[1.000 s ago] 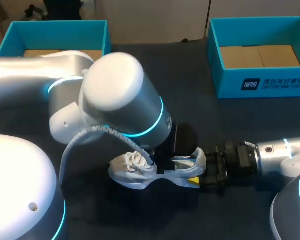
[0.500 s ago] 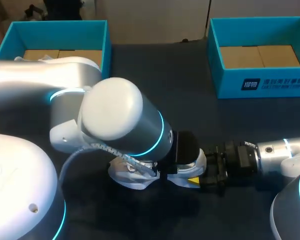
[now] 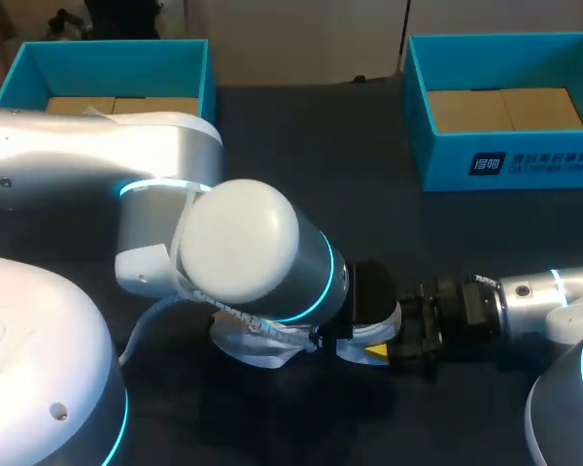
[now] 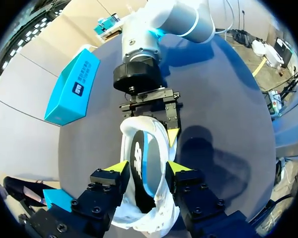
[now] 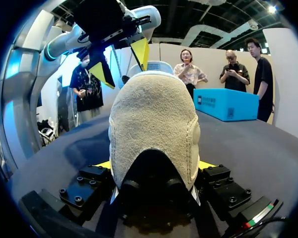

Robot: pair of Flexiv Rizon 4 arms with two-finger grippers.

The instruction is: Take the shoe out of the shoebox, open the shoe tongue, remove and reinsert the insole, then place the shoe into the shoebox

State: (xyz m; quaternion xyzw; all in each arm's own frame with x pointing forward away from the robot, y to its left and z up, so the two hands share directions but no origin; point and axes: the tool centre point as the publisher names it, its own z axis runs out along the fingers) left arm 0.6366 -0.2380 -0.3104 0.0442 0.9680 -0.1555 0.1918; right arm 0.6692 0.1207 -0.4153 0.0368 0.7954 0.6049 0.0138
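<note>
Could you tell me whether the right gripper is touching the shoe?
Touching. In the right wrist view the heel of the shoe sits between the yellow tips of the right gripper, each pressed against its side with no gap.

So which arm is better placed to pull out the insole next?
Left. The left pincer hangs open right above the opening of the shoe, so it probably reaches the insole directly. The right pincer is shut on the heel, steadying the shoe, and would have to let go first.
</note>
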